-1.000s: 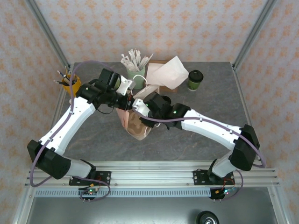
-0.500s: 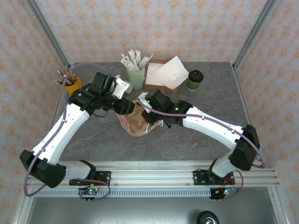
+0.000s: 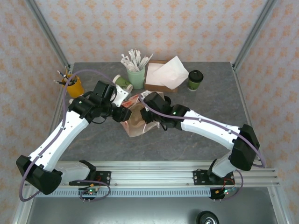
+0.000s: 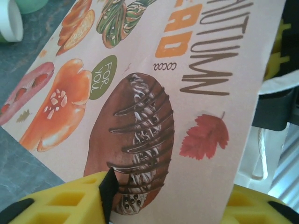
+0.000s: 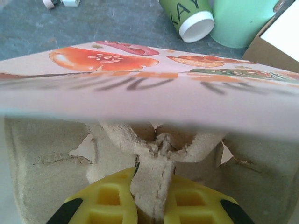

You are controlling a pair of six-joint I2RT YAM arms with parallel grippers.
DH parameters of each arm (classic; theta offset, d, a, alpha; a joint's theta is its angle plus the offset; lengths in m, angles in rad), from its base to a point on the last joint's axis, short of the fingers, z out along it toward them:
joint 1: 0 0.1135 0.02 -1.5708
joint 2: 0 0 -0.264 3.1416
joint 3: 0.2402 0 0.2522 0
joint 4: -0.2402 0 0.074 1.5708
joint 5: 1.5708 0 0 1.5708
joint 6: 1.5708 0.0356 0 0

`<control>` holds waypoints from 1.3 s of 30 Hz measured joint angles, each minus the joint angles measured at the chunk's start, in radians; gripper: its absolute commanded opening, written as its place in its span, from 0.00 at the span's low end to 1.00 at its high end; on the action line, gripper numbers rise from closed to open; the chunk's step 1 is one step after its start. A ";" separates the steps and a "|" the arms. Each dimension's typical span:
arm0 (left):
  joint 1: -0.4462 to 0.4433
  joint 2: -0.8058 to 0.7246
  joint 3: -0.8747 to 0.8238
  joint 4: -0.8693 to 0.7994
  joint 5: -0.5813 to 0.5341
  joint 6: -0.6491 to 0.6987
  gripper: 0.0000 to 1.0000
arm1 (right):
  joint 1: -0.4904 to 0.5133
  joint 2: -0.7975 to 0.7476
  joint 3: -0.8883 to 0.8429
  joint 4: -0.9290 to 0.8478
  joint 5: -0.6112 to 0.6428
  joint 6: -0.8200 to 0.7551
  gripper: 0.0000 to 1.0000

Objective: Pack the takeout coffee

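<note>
Your lidded coffee cup (image 3: 195, 79) stands far right on the table (image 3: 227, 115), well apart from both grippers, which are at the paper bag (image 3: 135, 122) in the middle. Your right gripper (image 5: 149, 189) pinches the cardboard carrier (image 5: 46, 154) by its centre fin under the bag's printed side, and your left gripper (image 4: 163, 210) has its jaws apart against that side. You have one lidded coffee cup, one lidless cup (image 3: 120, 81) and one cup of sticks (image 3: 136, 77).

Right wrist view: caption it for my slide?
Right fingers pinch the centre rib of the pulp cup carrier beneath the printed paper bag.
</note>
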 measured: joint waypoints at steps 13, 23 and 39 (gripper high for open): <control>-0.001 0.002 -0.008 0.051 0.001 -0.021 0.66 | 0.003 0.011 -0.161 0.298 0.042 -0.030 0.00; -0.001 -0.001 0.072 0.140 0.065 0.137 0.67 | 0.003 0.012 -0.171 0.332 -0.012 -0.065 0.00; -0.014 0.029 0.046 0.220 0.155 0.305 0.41 | 0.002 0.016 -0.171 0.326 -0.031 -0.046 0.00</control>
